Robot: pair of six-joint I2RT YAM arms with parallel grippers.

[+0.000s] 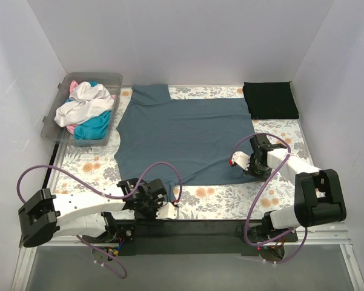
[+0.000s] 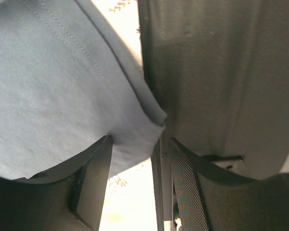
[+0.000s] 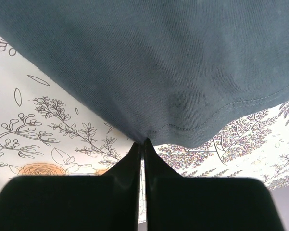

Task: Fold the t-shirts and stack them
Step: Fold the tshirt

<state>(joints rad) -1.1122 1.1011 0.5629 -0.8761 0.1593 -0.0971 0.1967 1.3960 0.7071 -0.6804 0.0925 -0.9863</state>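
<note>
Cloth on cloth: working over the floral table cloth [image 1: 218, 197], spreading under both grippers and well past them on every side but the near one. Handling the large slate blue-grey t-shirt [image 1: 188, 136], lying mostly flat on that cloth and reaching from between the two grippers to far ahead of them. Noting the clear plastic bin [image 1: 112, 79] sitting well ahead of the left gripper [image 1: 172, 206] and off to its left, heaped with the white t-shirt [image 1: 85, 103] on top, the teal t-shirt [image 1: 94, 128] beneath it and a scrap of the pink t-shirt [image 1: 74, 85] peeking out at the far end. Noting the black t-shirt [image 1: 270, 100], folded into a neat rectangle, lying well ahead of the right gripper [image 1: 234, 162] and a little to its right. Pinching the slate shirt's near right hem with the right gripper, jaws pressing together on the stitched edge, fabric puckering at the tips. Holding the left gripper with jaws standing apart, straddling the shirt's near left hem corner: fabric resting against the left finger [image 2: 94, 178], ending just short of the mesh-faced right finger [image 2: 187, 192], not clamped.
</note>
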